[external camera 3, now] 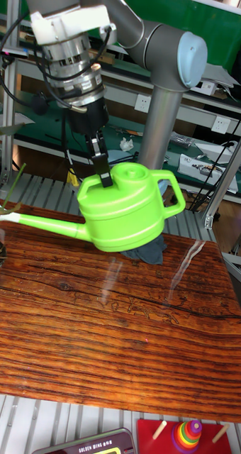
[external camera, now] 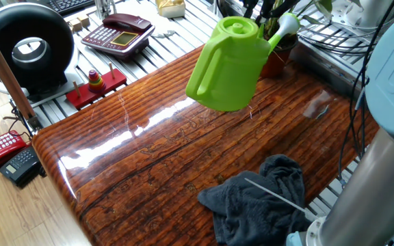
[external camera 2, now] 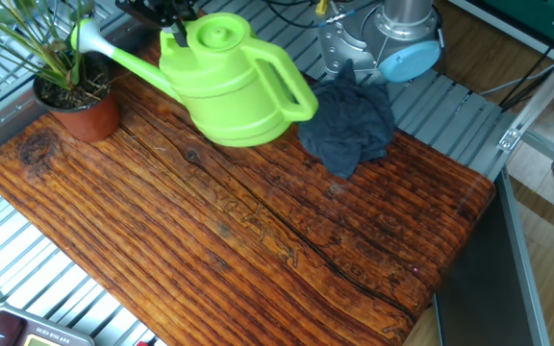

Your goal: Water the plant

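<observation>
Item-wise: plant (external camera 2: 61,82), thin green leaves in a terracotta pot, stands at a far corner of the wooden tabletop (external camera 2: 258,240). Green watering can (external camera 2: 229,91), held clear of the board, its white-tipped spout reaching over the pot. Gripper (external camera 3: 103,170), fingers closed on the can's top rim beside the lid. Dark cloth (external camera 2: 349,120), crumpled, near the arm's base. Red telephone (external camera: 118,33), off the board.
</observation>
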Available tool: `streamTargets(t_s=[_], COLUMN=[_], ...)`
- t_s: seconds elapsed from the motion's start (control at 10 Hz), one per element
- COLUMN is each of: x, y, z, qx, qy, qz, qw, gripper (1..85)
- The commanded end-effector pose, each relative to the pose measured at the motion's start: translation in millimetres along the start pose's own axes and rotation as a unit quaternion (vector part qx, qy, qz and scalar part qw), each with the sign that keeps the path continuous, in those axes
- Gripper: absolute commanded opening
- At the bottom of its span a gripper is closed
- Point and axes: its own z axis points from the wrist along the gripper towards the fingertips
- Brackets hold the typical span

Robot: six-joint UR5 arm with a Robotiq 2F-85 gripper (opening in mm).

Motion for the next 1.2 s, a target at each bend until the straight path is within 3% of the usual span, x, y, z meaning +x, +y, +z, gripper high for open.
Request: streamTargets(t_s=[0.0,0.6,0.8,1.0,1.1], x=[1.8,-15.8,-9.2,4.7,7.3], y=[-8.9,-15.1,-17.7,-24.4,-28.7], z=[1.0,8.7,13.5,19.9,23.8], qx=[0.009,0.016,0.023,0.033,0.033], qy=[0.031,0.023,0.046,0.083,0.088], qz=[0.039,0.115,0.134,0.149,0.155], qw=[0.9987,0.9929,0.9897,0.9848,0.9835], gripper=[1.0,1.0,1.0,1.0,1.0])
